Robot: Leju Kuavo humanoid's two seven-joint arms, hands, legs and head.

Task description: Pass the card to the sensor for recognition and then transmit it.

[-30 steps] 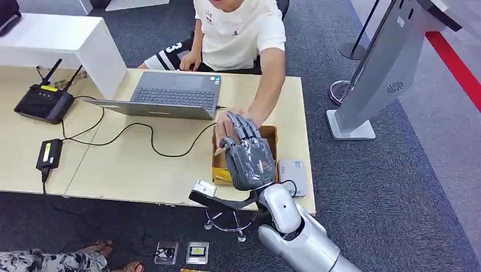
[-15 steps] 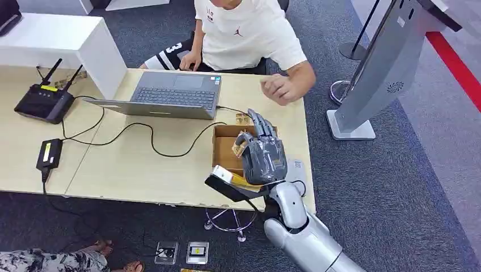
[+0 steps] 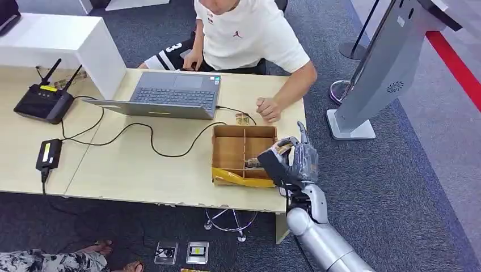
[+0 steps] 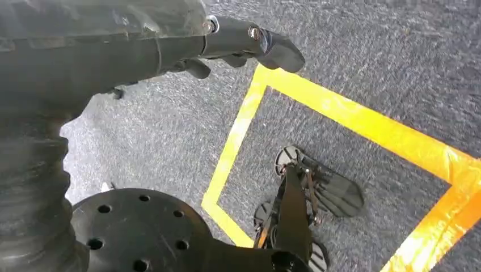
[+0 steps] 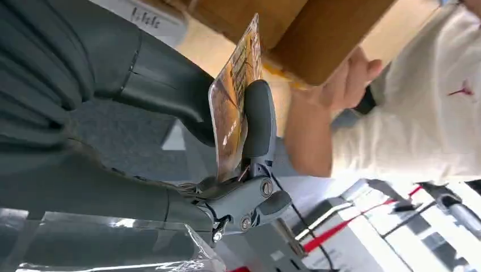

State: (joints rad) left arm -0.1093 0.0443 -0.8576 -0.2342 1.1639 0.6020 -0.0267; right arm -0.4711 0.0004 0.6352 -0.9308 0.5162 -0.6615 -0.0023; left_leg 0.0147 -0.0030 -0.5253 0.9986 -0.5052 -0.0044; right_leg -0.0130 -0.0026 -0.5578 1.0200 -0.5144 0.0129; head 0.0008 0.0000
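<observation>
Desk (image 3: 142,170): pale wood top, seen from above, with dark carpet round it.
Kiosk (image 3: 391,62): grey slanted panel on a flat base, standing on the carpet well apart from the desk's right end; a round dotted mark on its side, no readable text.
Person (image 3: 249,34): seated at the far side in a white shirt with a small red figure logo on the chest; one fist rests on the desk near the box.
Laptop (image 3: 170,93): open, grey, a small sticker at its corner, too small to read.
Box (image 3: 230,153): brown cardboard with inner dividers, at the desk's right end, a yellow strip along its near edge.
Router (image 3: 44,102): black, two antennas, yellow label unreadable.
Right hand (image 3: 292,161): beside the box's right side, thumb and a finger clamped on the card.
Card (image 5: 232,107): orange-gold, printed pattern, small white lettering too blurred to read; held on edge near the box.
Left hand (image 4: 170,45): hanging over carpet with yellow floor tape; fingers straight out with nothing in them.
</observation>
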